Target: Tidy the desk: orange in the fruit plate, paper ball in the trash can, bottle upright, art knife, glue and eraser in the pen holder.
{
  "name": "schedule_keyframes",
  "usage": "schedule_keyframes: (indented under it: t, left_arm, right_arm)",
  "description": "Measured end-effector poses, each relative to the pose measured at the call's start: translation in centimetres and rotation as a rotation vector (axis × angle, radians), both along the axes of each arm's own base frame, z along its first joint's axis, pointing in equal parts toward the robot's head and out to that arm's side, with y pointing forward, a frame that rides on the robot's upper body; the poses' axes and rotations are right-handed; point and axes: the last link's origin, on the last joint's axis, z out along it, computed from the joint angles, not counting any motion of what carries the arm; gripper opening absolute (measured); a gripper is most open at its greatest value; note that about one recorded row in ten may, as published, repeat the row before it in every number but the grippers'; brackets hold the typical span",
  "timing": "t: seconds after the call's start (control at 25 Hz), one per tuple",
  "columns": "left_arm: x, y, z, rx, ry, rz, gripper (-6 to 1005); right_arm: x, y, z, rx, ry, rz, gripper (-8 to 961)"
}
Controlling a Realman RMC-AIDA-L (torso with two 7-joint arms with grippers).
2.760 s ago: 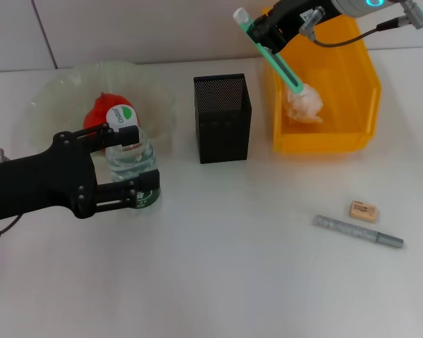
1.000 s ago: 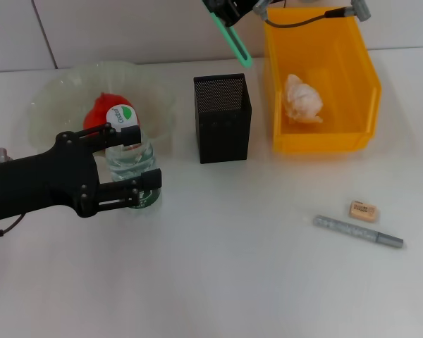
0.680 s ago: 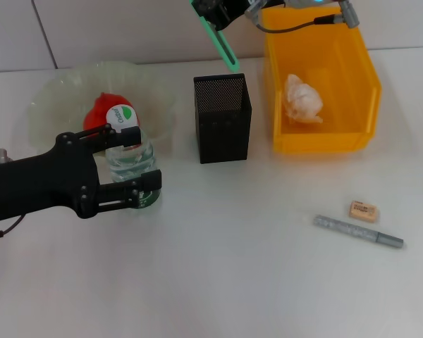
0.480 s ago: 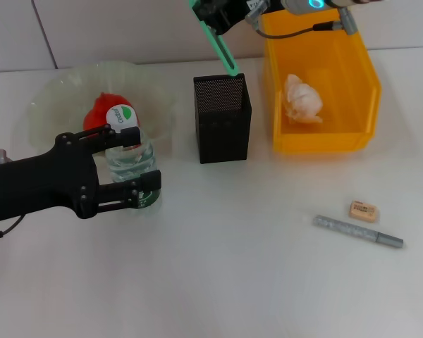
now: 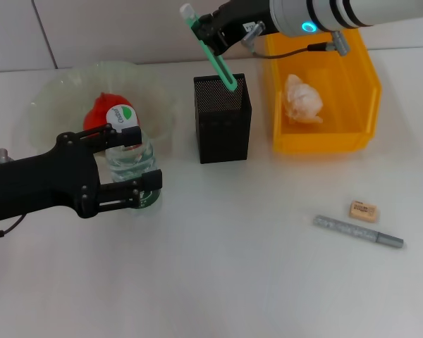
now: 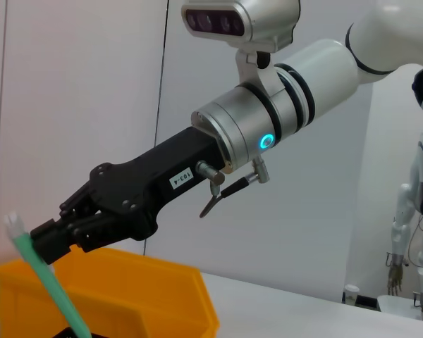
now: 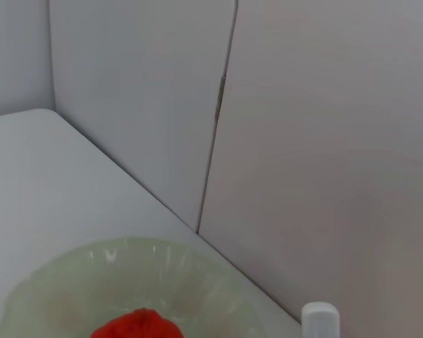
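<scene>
The right tool (image 5: pixel 206 28) is clamped on the green knife (image 5: pixel 213 51), whose lower tip seems just inside the pen holder (image 5: pixel 222 118) on the counter (image 5: pixel 233 267). Next, lower and release. The left tool (image 5: pixel 130 167) grips the upright bottle (image 5: pixel 127 151).

head overhead, wrists level, facing wall

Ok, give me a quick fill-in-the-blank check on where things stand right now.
1. The right gripper holds the green art knife over the black mesh ____.
2. The paper ball lies in the ____ bin.
3. The left gripper is around the upright ____.
4. The eraser lies beside the grey ____.

Missing: pen holder; yellow; bottle; glue stick
</scene>
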Motion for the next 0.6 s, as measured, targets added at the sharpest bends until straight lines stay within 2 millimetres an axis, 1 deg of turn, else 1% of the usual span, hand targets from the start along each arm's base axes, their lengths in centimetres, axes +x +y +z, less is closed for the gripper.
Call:
schedule_keyframes:
  t: [0.6]
  left_arm:
    - [0.07,0.04,-0.06,-0.002,0.001,-0.002,806]
  right_arm:
    - [0.97,0.25,-0.96,-0.007,0.030,0.001,88]
